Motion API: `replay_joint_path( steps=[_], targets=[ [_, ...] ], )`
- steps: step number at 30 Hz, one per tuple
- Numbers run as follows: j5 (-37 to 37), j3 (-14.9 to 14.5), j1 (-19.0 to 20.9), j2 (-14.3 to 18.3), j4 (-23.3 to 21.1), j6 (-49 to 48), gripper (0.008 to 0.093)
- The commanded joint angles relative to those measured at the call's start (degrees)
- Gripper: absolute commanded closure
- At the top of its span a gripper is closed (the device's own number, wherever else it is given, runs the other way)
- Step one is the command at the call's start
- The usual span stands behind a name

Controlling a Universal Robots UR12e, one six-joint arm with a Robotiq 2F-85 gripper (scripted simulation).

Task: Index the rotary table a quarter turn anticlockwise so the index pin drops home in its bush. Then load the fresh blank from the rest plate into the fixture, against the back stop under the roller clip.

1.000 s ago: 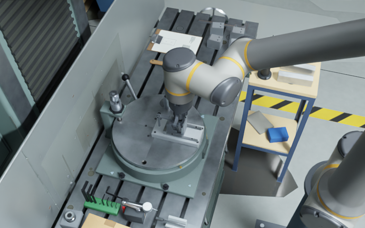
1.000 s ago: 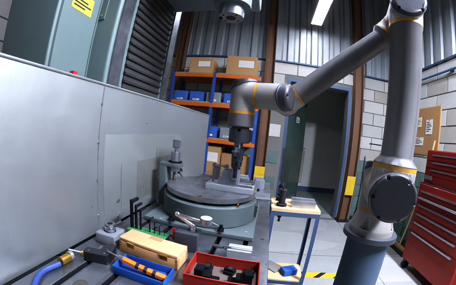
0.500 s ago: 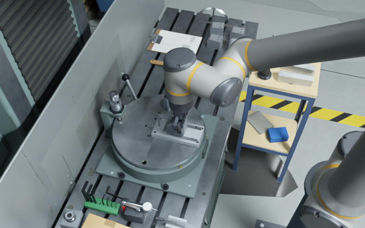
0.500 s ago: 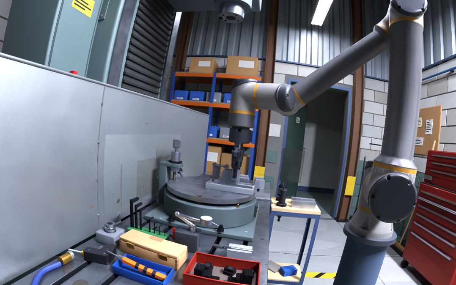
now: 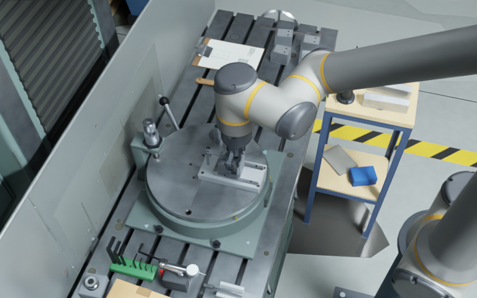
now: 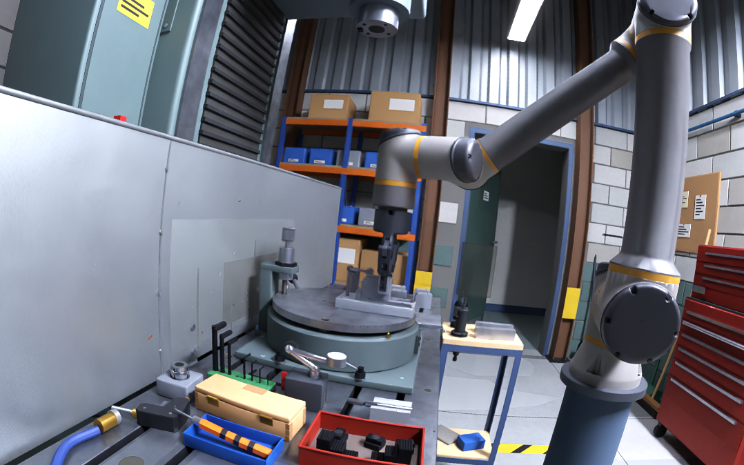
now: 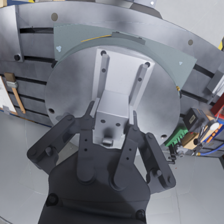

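On the grey rotary table (image 5: 205,175) the pale fixture plate (image 5: 232,173) sits right of centre, and my gripper (image 7: 112,113) stands upright over it, clamped on the metal blank (image 7: 111,121) between the fixture's two guide rails (image 7: 121,74). The blank (image 5: 230,165) lies low in the fixture, at the end nearest the table's middle. The roller clip (image 6: 354,274) stands at that same end. The index pin with its knurled knob (image 5: 150,131) stands in its bracket at the table's left rim. A ball-ended lever (image 5: 168,111) rises behind it.
A red tray of clamps (image 6: 365,441), a blue tray (image 6: 233,438) and a wooden case (image 6: 249,406) fill the bed's near end. The blue-framed stand (image 5: 366,140) with the rest plate is to the right. A grey guard wall (image 6: 137,230) runs along the left.
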Motion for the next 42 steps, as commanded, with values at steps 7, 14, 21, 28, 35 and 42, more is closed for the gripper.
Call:
replay_joint_path(
  steps=[7, 14, 21, 28, 35, 42],
  targets=[
    [0.07, -0.2, 0.0, -0.09, -0.24, -0.01, 0.0934],
    [0.07, -0.17, 0.0, -0.11, -0.26, -0.02, 0.0934],
    [0.07, -0.16, 0.0, -0.11, -0.27, -0.02, 0.0934],
    [0.07, -0.15, 0.0, -0.11, -0.27, -0.02, 0.0934],
    [0.07, -0.16, 0.0, -0.11, -0.27, -0.02, 0.0917],
    [0.07, -0.16, 0.0, -0.11, -0.27, -0.02, 0.0894]
  ],
)
